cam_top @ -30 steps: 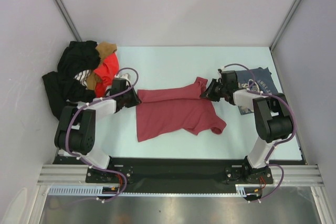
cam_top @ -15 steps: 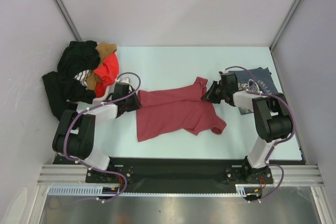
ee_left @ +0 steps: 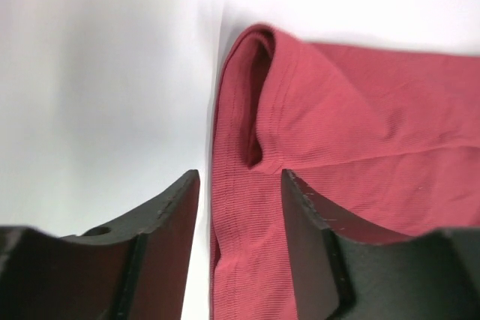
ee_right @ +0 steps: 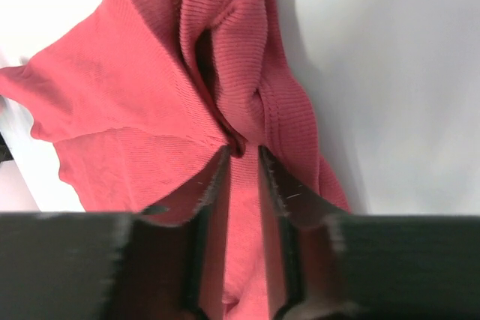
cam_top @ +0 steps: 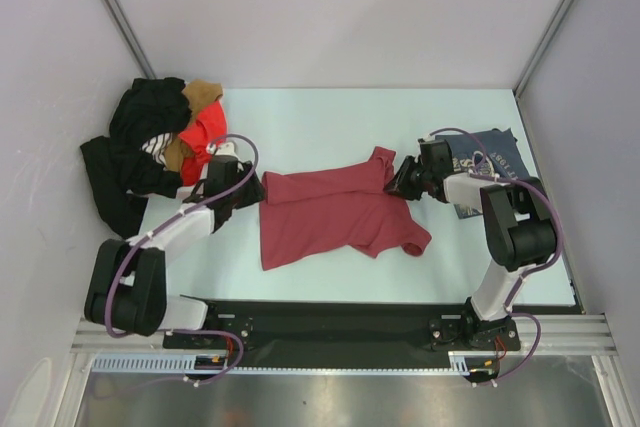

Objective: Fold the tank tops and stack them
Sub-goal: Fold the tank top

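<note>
The dark maroon tank top (cam_top: 335, 212) lies spread and creased in the middle of the pale table (cam_top: 320, 117). My left gripper (cam_top: 256, 190) is at its left edge. In the left wrist view the jaws (ee_left: 240, 185) stand open astride the maroon hem (ee_left: 360, 110), with the cloth lying between them. My right gripper (cam_top: 398, 179) is at the top's upper right strap. In the right wrist view it (ee_right: 244, 159) is slightly open over bunched maroon cloth (ee_right: 135, 103). The slate blue-grey tank top (cam_top: 490, 162) lies folded at the right edge, behind the right arm.
A pile of black clothes (cam_top: 145, 137) with a bright orange-red garment (cam_top: 205, 132) and a brown piece sits at the back left corner. Grey walls enclose the table on three sides. The arm bases stand on a black rail at the near edge.
My left arm's elbow has dropped toward the near edge and stretched out, while its gripper stays at the top's left edge. The right gripper and the maroon top have barely moved.
</note>
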Tool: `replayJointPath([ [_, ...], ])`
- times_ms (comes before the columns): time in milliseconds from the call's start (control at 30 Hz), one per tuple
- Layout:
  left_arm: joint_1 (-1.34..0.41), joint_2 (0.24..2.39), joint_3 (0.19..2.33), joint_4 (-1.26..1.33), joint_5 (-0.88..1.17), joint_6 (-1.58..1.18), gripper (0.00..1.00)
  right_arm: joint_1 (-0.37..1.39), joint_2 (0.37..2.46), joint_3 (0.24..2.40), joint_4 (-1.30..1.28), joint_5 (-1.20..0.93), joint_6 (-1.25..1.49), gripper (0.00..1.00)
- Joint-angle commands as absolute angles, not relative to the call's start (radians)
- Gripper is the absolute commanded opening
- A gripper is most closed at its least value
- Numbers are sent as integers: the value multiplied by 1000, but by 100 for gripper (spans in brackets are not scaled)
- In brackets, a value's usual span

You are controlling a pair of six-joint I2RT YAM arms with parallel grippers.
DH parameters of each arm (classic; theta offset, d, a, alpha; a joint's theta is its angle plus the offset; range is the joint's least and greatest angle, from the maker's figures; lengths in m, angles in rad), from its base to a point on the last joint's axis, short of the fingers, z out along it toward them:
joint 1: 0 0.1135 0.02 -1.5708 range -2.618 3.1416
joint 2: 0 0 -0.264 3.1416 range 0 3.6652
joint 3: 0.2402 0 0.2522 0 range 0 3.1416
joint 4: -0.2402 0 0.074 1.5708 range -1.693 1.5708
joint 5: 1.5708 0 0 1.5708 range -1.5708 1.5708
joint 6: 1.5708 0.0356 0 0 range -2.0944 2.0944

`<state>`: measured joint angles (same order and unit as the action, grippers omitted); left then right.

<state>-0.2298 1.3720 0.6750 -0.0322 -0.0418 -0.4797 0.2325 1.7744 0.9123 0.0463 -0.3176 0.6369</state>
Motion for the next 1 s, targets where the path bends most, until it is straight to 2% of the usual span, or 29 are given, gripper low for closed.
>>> replayJointPath([
  [0, -236, 1312, 689, -55, -66, -495, 60, 236, 1707, 905, 32, -290, 629, 29],
  [200, -236, 1385, 745, -23, 27, -525, 66, 242, 1703, 940, 18, -287, 627, 43],
  [467, -236, 1534, 818, 31, 64, -557, 65, 258, 1758, 1011, 5, -282, 620, 44],
  [900, -236, 1697, 910, 37, 83, -561, 45, 282, 1862, 1078, -26, -272, 623, 41],
  [967, -236, 1709, 911, 43, 92, -560, 37, 285, 1871, 1081, -25, -272, 624, 40],
])
